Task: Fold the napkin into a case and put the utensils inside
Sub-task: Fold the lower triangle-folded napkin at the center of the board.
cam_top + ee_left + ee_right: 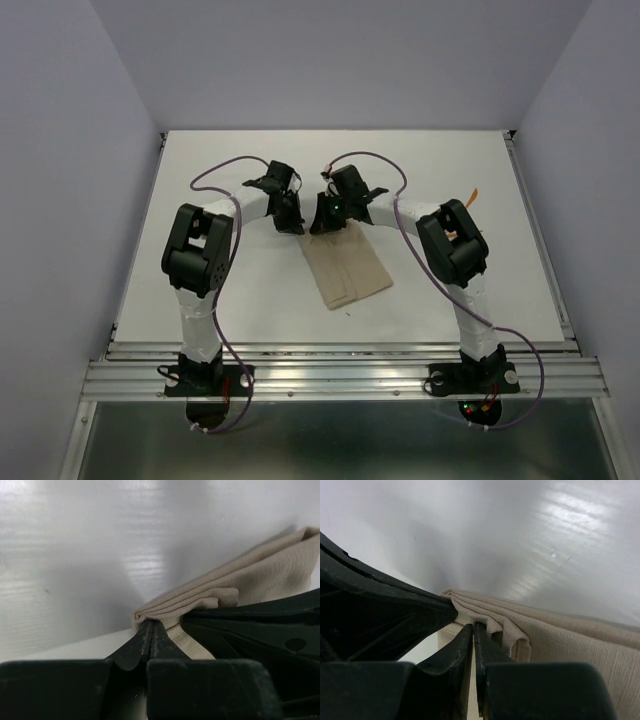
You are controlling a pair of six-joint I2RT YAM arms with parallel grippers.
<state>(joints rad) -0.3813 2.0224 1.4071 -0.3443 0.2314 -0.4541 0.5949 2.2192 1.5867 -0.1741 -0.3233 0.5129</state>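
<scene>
A soft tan-beige cloth napkin [350, 272], folded into layers, lies in the middle of the white counter [450, 300]. The left jaws are pressed tight on the far left corner of the napkin [260, 575], where the folds bunch up. The right jaws, just beside them, are closed and pinch the far edge of the napkin [580, 645]. A thin orange stick [473, 197] of plastic lies well apart, near the right side of the counter.
</scene>
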